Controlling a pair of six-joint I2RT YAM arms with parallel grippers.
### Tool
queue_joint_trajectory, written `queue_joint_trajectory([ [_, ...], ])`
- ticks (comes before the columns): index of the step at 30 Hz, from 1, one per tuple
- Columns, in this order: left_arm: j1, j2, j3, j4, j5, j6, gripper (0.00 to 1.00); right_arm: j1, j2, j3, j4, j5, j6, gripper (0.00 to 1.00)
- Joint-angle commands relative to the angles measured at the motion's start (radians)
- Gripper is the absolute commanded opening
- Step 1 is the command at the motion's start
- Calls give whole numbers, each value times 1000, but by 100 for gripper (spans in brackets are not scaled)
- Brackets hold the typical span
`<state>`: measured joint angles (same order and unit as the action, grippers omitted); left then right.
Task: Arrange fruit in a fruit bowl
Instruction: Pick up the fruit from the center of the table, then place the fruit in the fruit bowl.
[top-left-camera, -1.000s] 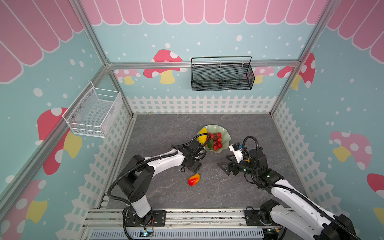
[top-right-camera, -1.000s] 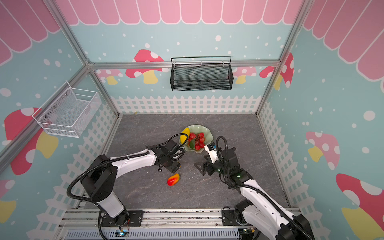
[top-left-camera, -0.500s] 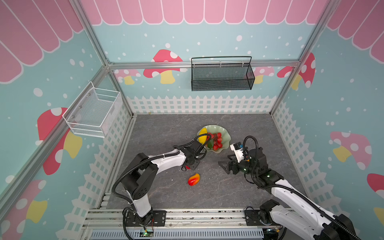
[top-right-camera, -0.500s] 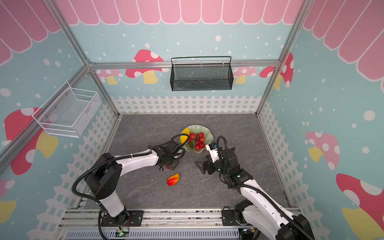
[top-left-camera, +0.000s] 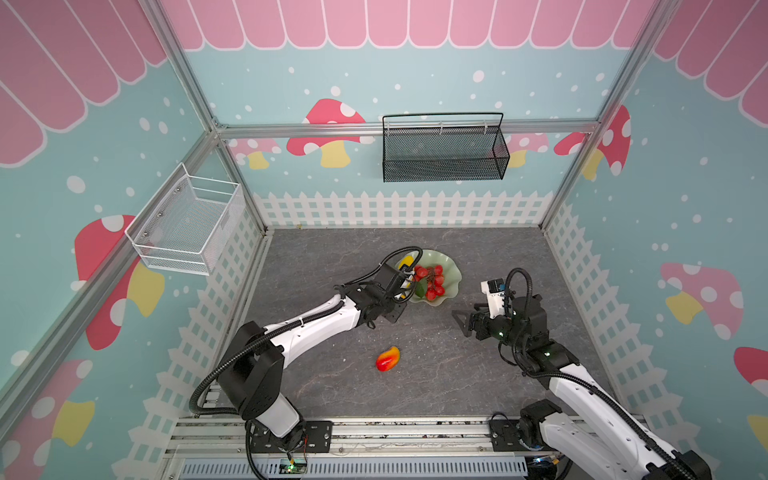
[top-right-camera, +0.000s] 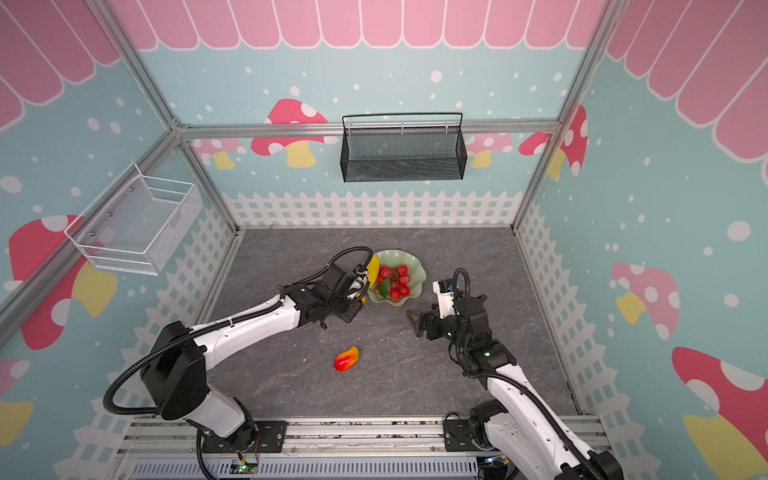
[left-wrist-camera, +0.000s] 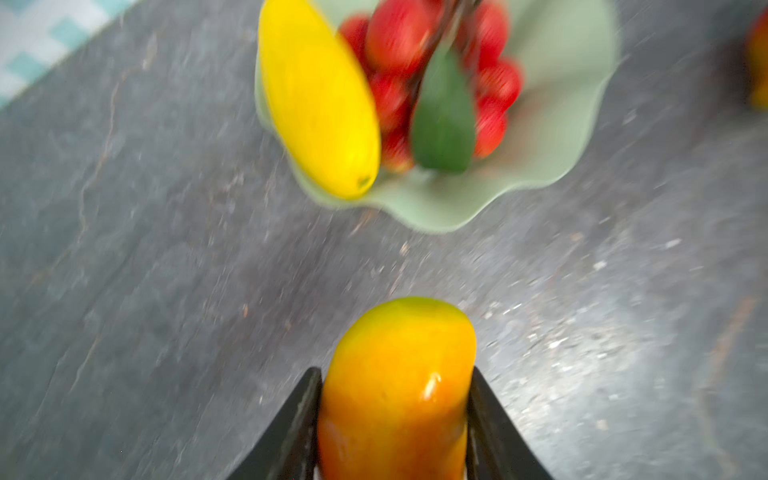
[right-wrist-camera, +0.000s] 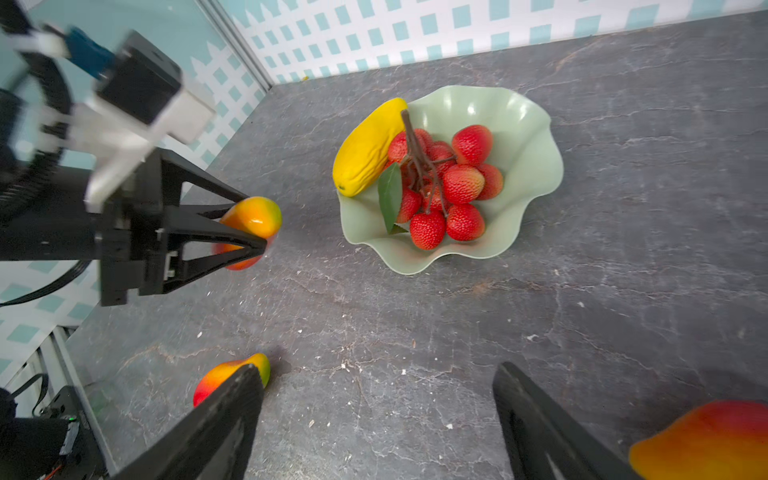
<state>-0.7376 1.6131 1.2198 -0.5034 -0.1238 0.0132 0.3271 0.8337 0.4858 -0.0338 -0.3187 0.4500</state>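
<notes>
Starting nearest the arm bases: a loose mango (top-left-camera: 387, 358) (top-right-camera: 346, 359) lying on the grey worktop (top-left-camera: 415, 395) in both top views, behind both pairs of fingers and well apart from each; the same loose mango (right-wrist-camera: 232, 372) partly hidden by one right finger in the right wrist view. Next, the right fingers (right-wrist-camera: 216, 424), spread wide with only bare worktop between them, gripping nothing. Just outside one of them, a third mango (right-wrist-camera: 706, 444) resting on the worktop; touching or not, cannot tell. Across from them, the left fingers (left-wrist-camera: 299, 424) (right-wrist-camera: 216, 239) clamped on a held mango (left-wrist-camera: 399, 386) (right-wrist-camera: 249, 220), pinching its two sides, its rounded yellow-green end sticking out past the tips. Farther on, ahead of both pairs and nearer the left ones, the fruit bowl (top-left-camera: 451, 286) (right-wrist-camera: 528, 158), pale green with a wavy rim, apart from the held mango. Inside it, the yellow fruit (right-wrist-camera: 370, 153) (left-wrist-camera: 320, 95) along the edge on the left fingers' side, leaning against the bunch of red berries (right-wrist-camera: 453, 183) with its green leaf. Beyond, up on the walls, a white wire basket (top-left-camera: 187, 224) and a black mesh basket (top-left-camera: 444, 153).
</notes>
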Motion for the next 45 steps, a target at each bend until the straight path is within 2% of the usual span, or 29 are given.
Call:
queue_joint_trajectory([
  [1, -32, 69, 121, 47, 105, 56, 46, -17, -14, -30, -12, -44, 18, 91],
  [7, -47, 282, 347, 10, 91, 118, 46, -20, -55, -40, -14, -55, 16, 91],
  [12, -52, 365, 417, -6, 48, 158, 46, -22, -81, -50, -17, -58, 2, 91],
  [19, -52, 413, 413, 6, -60, 211, 47, -23, -49, -38, -8, -60, -18, 91],
  [29, -51, 452, 420, 21, -97, 226, 49, -22, -38, -32, -1, -53, -19, 91],
  [33, -51, 442, 412, 25, -97, 224, 63, -22, -42, -33, 0, -49, -16, 91],
  [36, -51, 424, 402, 31, -95, 226, 69, -22, -38, -33, 1, -50, -13, 91],
  [45, -50, 360, 343, 106, -77, 212, 73, -22, -39, -35, -9, -45, -2, 91],
])
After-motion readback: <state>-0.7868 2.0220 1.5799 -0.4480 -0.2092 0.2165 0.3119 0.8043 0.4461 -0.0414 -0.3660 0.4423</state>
